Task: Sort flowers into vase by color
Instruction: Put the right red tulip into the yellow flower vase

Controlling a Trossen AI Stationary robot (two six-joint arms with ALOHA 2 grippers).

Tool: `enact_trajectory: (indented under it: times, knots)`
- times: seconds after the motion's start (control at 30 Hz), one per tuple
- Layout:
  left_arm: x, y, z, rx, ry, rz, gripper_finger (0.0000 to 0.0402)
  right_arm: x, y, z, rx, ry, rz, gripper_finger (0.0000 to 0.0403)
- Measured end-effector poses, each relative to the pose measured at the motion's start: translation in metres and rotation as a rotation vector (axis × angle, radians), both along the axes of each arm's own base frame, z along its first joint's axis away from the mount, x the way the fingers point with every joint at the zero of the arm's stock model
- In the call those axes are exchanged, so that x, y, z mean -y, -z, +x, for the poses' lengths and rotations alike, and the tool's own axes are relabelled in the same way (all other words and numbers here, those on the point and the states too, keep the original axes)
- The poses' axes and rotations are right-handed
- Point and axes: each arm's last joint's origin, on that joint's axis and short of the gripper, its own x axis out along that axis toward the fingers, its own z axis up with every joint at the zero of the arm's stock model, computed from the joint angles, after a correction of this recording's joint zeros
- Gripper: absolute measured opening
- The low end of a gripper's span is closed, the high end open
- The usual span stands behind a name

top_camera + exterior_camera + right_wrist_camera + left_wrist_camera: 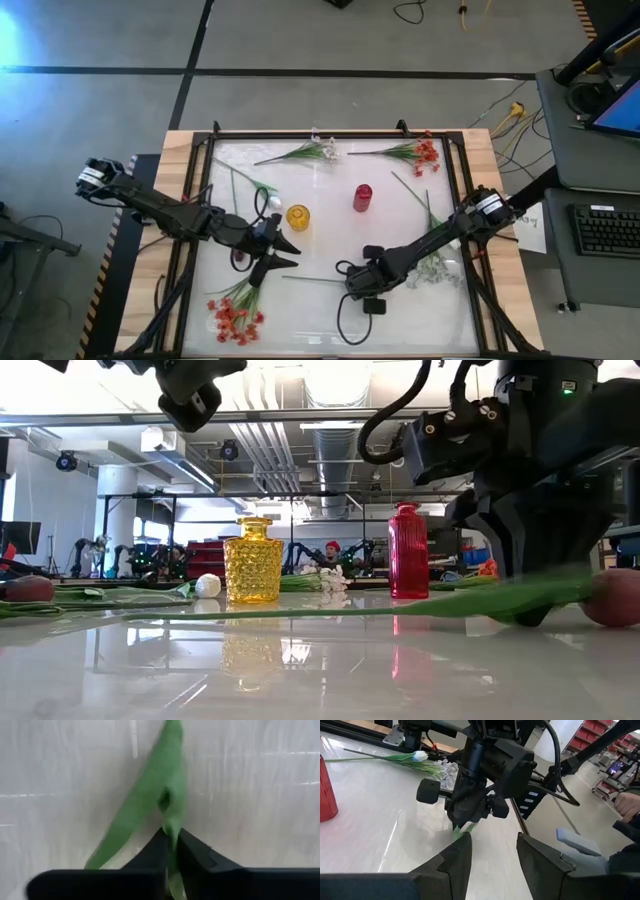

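A green-stemmed flower (312, 280) lies on the glossy table near the front, its stem stretching toward the left edge. In the low view its dark red bud (620, 597) shows at the right. My right gripper (350, 287) stands over the stem's right part, pointing steeply down and shut on it. My left gripper (280, 253) hovers open to its left, with nothing between its fingers (457, 857). A yellow vase (298, 216) and a red vase (362, 197) stand upright mid-table. My right gripper pinches the flower's green stem and leaf (172, 822) between its two fingers. It comes from above, pointing steeply down, with the fingers across the stem. The stem (330, 610) lies low along the table.
White sprays (312, 152) and red-orange sprays (418, 152) lie at the far edge. More red-orange blossoms (235, 315) lie at the near left. A white tulip (270, 197) lies left of the yellow vase. White blossoms (435, 265) lie under my right arm. A black frame edges the table.
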Motion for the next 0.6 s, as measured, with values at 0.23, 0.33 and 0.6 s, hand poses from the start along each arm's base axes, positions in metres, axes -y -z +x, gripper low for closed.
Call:
enact_trajectory:
  times: [0.23,0.33,0.6]
  knots:
    - [0.001,-0.019,0.002,0.037,-0.002,-0.022,0.0148,0.004,-0.018,-0.006,-0.116,-0.086,-0.11,0.0012]
    - [0.0,-0.03,0.001,0.026,0.001,-0.003,0.0148,0.005,-0.04,-0.009,-0.166,-0.154,-0.236,0.0012]
    - [-0.003,-0.075,-0.007,-0.005,0.028,0.1,0.0148,0.004,-0.108,-0.015,-0.251,-0.616,-0.738,0.0011]
